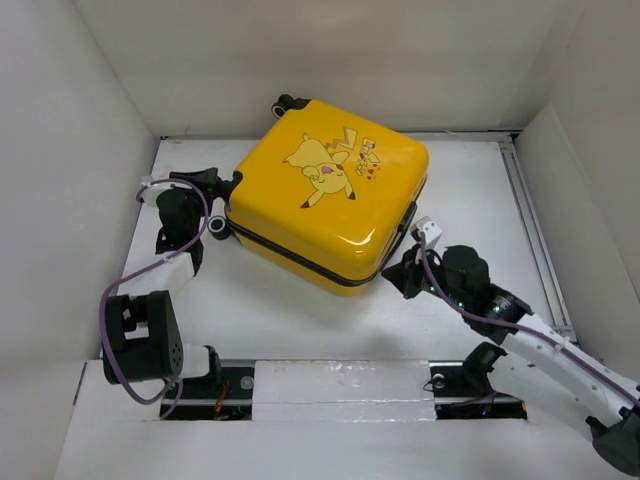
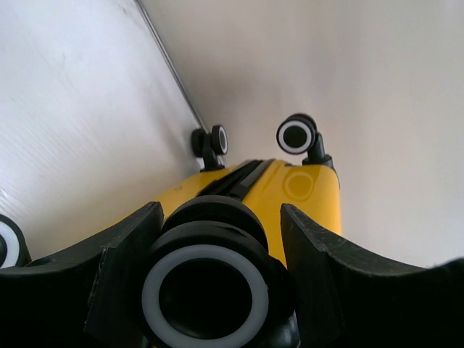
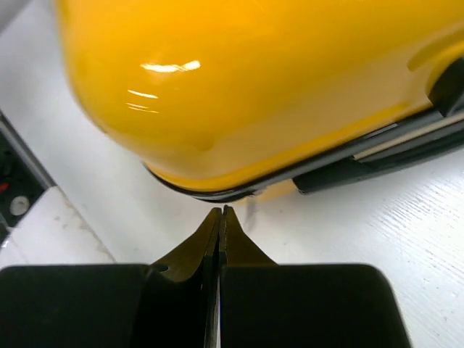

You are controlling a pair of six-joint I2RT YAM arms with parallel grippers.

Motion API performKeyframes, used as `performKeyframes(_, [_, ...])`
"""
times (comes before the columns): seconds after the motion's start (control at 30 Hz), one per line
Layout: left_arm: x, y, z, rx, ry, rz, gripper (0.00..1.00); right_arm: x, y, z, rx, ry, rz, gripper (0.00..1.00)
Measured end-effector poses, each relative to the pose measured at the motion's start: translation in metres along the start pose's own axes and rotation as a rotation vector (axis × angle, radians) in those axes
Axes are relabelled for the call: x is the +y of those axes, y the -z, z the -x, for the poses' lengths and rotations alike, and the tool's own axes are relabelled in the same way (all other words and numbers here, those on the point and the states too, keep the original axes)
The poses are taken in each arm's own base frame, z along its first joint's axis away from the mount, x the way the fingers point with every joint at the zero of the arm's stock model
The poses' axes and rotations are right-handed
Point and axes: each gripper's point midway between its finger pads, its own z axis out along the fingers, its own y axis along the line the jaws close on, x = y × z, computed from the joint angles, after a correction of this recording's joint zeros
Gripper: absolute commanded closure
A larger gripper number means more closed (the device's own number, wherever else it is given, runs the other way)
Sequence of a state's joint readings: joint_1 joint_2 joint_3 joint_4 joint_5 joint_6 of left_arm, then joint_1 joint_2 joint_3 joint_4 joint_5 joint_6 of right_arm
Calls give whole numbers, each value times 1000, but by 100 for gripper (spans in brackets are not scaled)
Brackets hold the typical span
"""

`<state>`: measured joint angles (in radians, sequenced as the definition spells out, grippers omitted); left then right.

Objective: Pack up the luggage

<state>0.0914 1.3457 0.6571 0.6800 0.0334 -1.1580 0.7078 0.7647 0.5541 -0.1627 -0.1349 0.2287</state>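
Nearing the end, I judge | luggage (image 1: 325, 195) shut, flat, desk's far middle | left gripper (image 2: 221, 217) spread round a wheel (image 2: 205, 293) (grip unclear) | right gripper (image 3: 220, 212) pinched closed, empty, at seam | zipping maybe left

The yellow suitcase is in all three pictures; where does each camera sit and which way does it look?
Top external: above and behind, looking down on the luggage; the left arm and right arm show.
Left wrist: low, facing a wheel between the left gripper's fingers.
Right wrist: low, facing a rounded corner; the right gripper closed below.
Both wrist views share the yellow shell.
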Motion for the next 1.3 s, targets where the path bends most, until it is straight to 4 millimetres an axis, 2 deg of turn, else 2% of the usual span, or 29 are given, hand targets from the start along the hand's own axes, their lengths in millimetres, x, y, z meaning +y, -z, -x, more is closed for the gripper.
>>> performKeyframes(0.13, [-4,4,-11,58,2,-5,100,5,9,11,-56,-29,15,100])
performKeyframes(0.23, [-8,9,-11,62,-4,-6,100,3,1,-8,-3,-54,15,99])
performKeyframes(0.3, [-9,11,-10,60,-8,-11,100,-2,-5,-26,54,-70,3,79])
performKeyframes(0.33, [-7,11,-10,60,-9,-8,100,-5,-5,-35,74,-78,-8,60])
performKeyframes(0.4, [0,12,-11,62,-9,5,100,-9,-5,-43,84,-82,-27,52])
performKeyframes(0.57, [22,5,-19,90,-2,55,100,-16,-10,-38,53,-66,-54,49])
performKeyframes(0.67, [22,2,-19,91,3,46,100,-19,-20,-36,43,-44,-58,49])
performKeyframes(0.97, [13,-15,-16,98,-2,47,100,-25,-43,-45,69,16,-37,53])
performKeyframes(1.0, [12,-16,-16,99,-5,48,100,-25,-44,-45,64,21,-33,58])
performKeyframes(1.03, [11,-17,-16,99,-8,47,100,-26,-45,-44,56,29,-30,71])
performKeyframes(1.1, [10,-17,-15,98,-13,46,100,-30,-47,-44,41,37,-35,79])
performKeyframes(1.13, [11,-18,-15,98,-14,48,100,-33,-48,-44,36,36,-39,91])
performKeyframes(1.17, [12,-18,-16,99,-14,51,100,-34,-50,-43,31,36,-38,96])
performKeyframes(1.2, [14,-19,-16,101,-15,55,100,-34,-51,-44,31,38,-35,100])
performKeyframes(1.3, [18,-21,-18,103,-14,60,100,-33,-52,-45,23,41,-19,100])
